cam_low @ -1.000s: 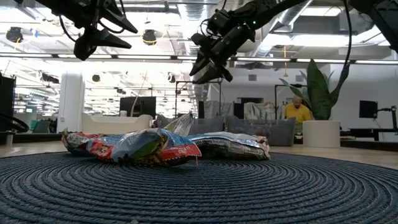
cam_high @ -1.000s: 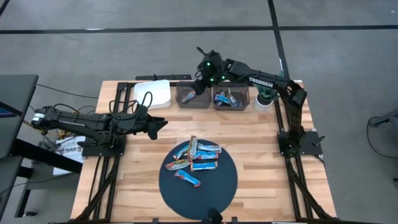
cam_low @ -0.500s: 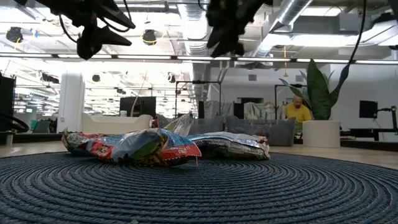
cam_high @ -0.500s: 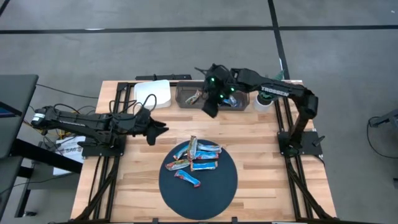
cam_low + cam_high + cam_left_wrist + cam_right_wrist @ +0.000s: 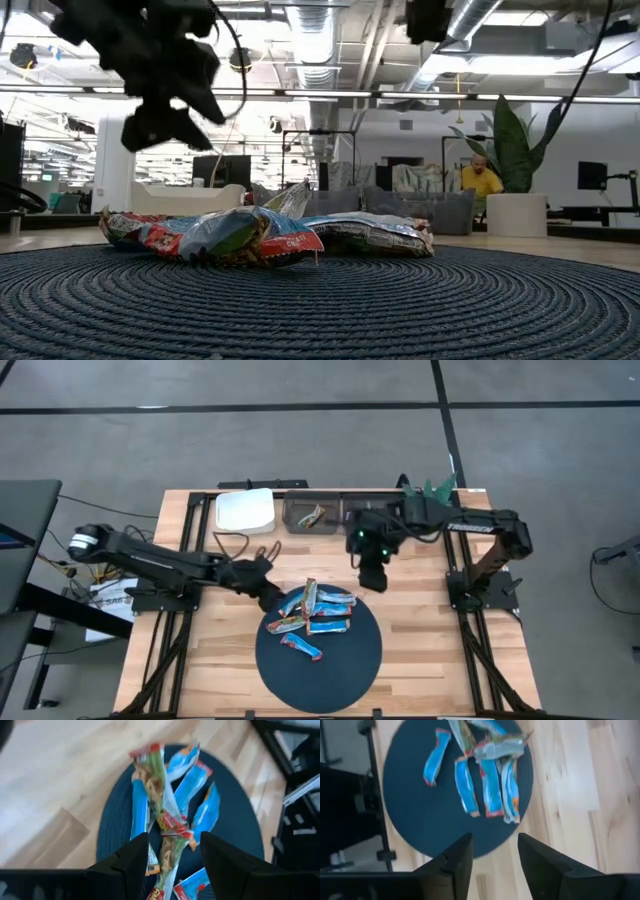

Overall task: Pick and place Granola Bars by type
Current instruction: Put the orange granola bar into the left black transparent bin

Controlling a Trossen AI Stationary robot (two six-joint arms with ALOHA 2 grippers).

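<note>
— Where are the bars (image 5: 312, 610)?
— Heaped on the mat (image 5: 345, 660) (some in a bin (image 5: 311, 515)).
— The grippers?
— Left gripper (image 5: 272, 600) at the mat's edge, right gripper (image 5: 376, 582) beside it; both fingers apart, empty.

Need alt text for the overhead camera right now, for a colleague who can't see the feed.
Granola bars in blue and red-orange wrappers lie heaped on a round dark mat on a wooden table. The left gripper reaches the mat's edge; the right gripper hovers just beyond it. Behind, one bin holds a bar.

Open-plan office, exposed ceiling ducts (image 5: 320, 30), sofas (image 5: 420, 210), potted plant (image 5: 515, 150)
</note>
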